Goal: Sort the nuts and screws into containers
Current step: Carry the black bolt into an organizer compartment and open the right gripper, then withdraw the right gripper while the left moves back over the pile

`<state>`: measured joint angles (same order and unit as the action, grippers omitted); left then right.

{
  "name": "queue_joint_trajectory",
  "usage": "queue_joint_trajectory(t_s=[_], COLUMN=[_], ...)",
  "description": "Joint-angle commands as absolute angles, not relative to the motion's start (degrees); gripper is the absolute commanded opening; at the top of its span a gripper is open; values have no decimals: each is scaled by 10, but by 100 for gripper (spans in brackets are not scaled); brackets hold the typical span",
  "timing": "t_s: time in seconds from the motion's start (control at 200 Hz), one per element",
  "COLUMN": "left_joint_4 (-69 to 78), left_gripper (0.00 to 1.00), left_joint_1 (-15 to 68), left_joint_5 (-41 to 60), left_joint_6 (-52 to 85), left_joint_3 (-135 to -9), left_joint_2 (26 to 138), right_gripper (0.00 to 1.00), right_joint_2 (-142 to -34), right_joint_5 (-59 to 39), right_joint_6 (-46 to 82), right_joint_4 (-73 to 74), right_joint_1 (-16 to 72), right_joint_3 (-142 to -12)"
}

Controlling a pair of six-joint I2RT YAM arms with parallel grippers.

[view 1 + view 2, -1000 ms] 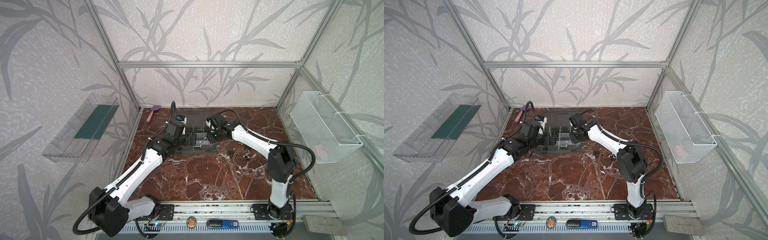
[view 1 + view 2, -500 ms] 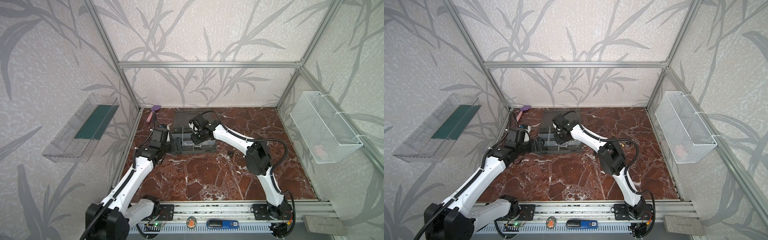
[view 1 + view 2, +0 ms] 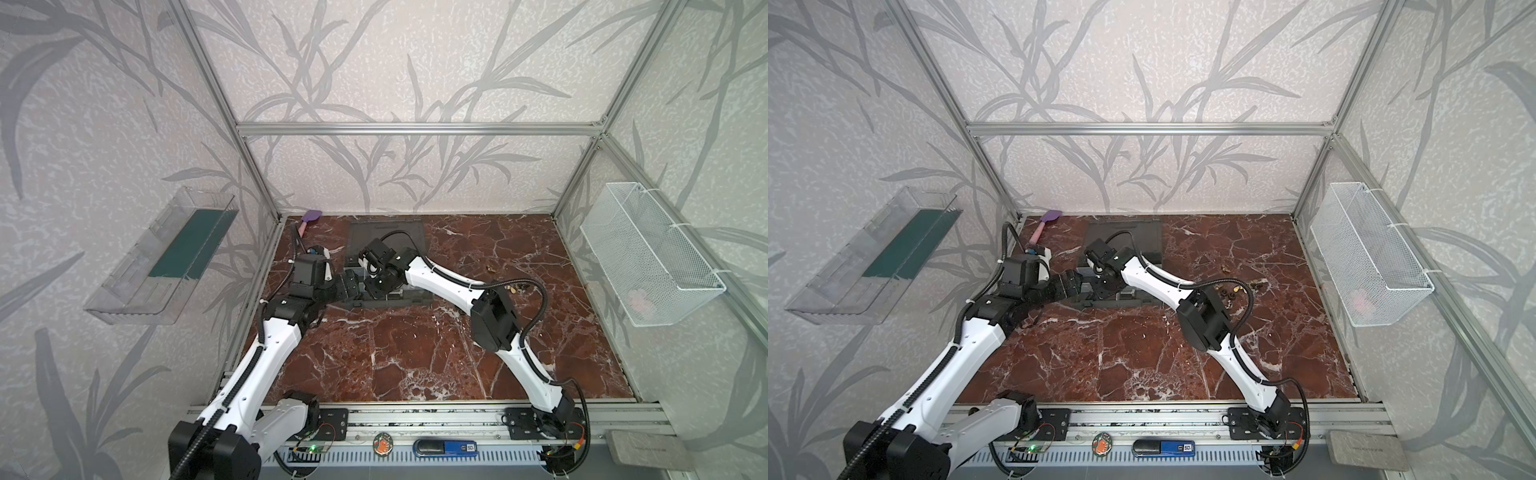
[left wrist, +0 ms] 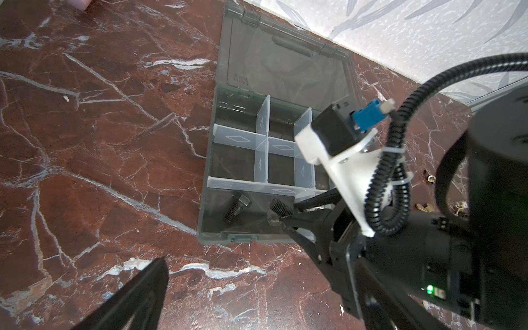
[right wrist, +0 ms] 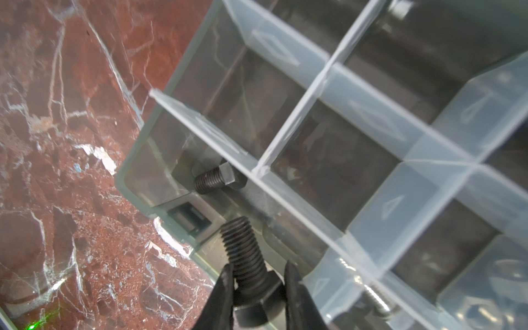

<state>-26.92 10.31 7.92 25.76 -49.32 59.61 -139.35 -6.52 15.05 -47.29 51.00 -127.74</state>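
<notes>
Black steel is what I have pinched in the right gripper (image 5: 257, 271): its fingers are pressed together on a short black screw (image 5: 244, 248) just under the hex head, with the threads sticking out past the tips. That screw hangs at the latch-side row of the dark grey organizer case (image 4: 225, 238), over the same long compartment (image 4: 257, 225) where a second black screw (image 4: 236, 210) lies flat on the floor (how deep the held one sits inside, I cannot tell). Clear dividers (image 4: 261, 143) split the rows behind it, and the lid (image 4: 285, 65) lies folded flat beyond the case. My left gripper (image 3: 352, 286) sits just beside the case's left end, jaws spread wide, above the red marble table (image 3: 415, 353). Loose fasteners (image 3: 1230, 292), brass wing nuts among them, lie scattered on the marble well to the right of the case.
</notes>
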Motion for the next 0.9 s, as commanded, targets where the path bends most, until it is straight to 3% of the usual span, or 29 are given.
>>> queue_joint_trajectory(t_s=[0.0,0.21,0.52,0.895], left_joint_4=[-264,-263,-254,-225], left_gripper=[99,99,99,99], left_joint_1=[100,96,95,107], left_joint_5=[82,85,98,153], left_joint_6=[265,266,259,256], left_joint_3=[-485,-486,-483,-480], left_joint_2=[585,583,565,581], right_gripper=[24,40,47,57], right_joint_2=[-1398,-1385,-1339,-1146], right_joint_5=[-70,-56,-33,6], right_joint_6=[154,146,134,132], right_joint_4=[-495,-503,-520,-434], right_joint_1=[513,512,503,453], right_joint_3=[-1299,-1300,-1290,-1058])
